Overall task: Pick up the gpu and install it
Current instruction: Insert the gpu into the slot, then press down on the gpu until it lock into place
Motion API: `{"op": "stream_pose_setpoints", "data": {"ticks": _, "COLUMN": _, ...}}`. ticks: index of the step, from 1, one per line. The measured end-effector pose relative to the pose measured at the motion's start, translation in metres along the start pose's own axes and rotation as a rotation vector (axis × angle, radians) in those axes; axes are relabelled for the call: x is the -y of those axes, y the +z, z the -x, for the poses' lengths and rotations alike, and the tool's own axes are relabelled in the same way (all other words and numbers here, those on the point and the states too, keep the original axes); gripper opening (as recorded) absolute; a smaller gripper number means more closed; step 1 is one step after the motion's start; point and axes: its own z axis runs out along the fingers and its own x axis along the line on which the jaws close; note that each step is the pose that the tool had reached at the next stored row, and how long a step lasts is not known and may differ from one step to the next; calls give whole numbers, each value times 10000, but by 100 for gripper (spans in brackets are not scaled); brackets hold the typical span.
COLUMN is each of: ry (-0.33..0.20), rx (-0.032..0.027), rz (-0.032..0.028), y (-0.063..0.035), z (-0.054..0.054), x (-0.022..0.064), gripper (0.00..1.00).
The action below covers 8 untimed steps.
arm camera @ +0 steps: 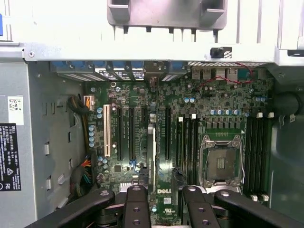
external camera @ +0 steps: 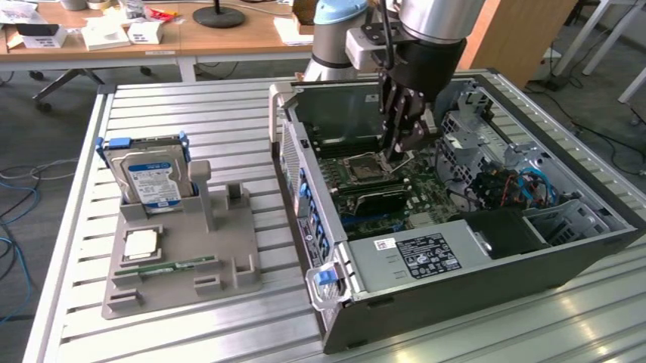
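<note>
A slatted metal table (external camera: 202, 106) carries an open computer case (external camera: 454, 295) lying on its side, with desks in the room beyond. The gripper (external camera: 395, 162) reaches down into the case over the motherboard (arm camera: 128, 95). Its fingers (arm camera: 137, 209) stand apart, released, with a gap far wider than the thin card between them. The gpu (arm camera: 151, 156) stands on edge in one of the long slots, seen edge-on from the wrist and as a dark upright slab (external camera: 376, 201) just nearer than the processor socket (arm camera: 221, 161).

The main risk, as I judge it, is a half-seated card. I cannot tell whether its edge is fully down in the slot, and if one end sits high a push would lever it sideways or strain the slot. The fingers are also close to the socket and the memory slots (arm camera: 256, 152), so a sideways drift could knock them. Well left of the case, the hard drive (external camera: 151, 178) sits in the grey holder (external camera: 181, 257), out of harm's way
</note>
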Motion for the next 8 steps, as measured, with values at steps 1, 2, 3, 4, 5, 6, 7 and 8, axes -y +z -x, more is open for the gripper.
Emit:
{"op": "stream_pose_setpoints", "data": {"ticks": 1, "ry": 0, "rx": 0, "rz": 0, "y": 0, "z": 0, "x": 0, "gripper": 33}}
{"op": "stream_pose_setpoints", "data": {"ticks": 2, "ry": 0, "rx": -2, "rz": 2, "y": -1, "z": 0, "x": 0, "gripper": 33}}
{"op": "stream_pose_setpoints", "data": {"ticks": 3, "ry": 0, "rx": -2, "rz": 1, "y": -1, "z": 0, "x": 0, "gripper": 33}}
{"op": "stream_pose_setpoints", "data": {"ticks": 4, "ry": 0, "rx": -2, "rz": 1, "y": -1, "z": 0, "x": 0, "gripper": 33}}
{"op": "stream_pose_setpoints", "data": {"ticks": 5, "ry": 0, "rx": -2, "rz": 1, "y": -1, "z": 0, "x": 0, "gripper": 33}}
{"op": "stream_pose_setpoints", "data": {"ticks": 6, "ry": 0, "rx": -2, "rz": 1, "y": -1, "z": 0, "x": 0, "gripper": 33}}
{"op": "stream_pose_setpoints", "data": {"ticks": 7, "ry": 0, "rx": -2, "rz": 1, "y": -1, "z": 0, "x": 0, "gripper": 33}}
{"op": "stream_pose_setpoints", "data": {"ticks": 8, "ry": 0, "rx": -2, "rz": 1, "y": -1, "z": 0, "x": 0, "gripper": 33}}
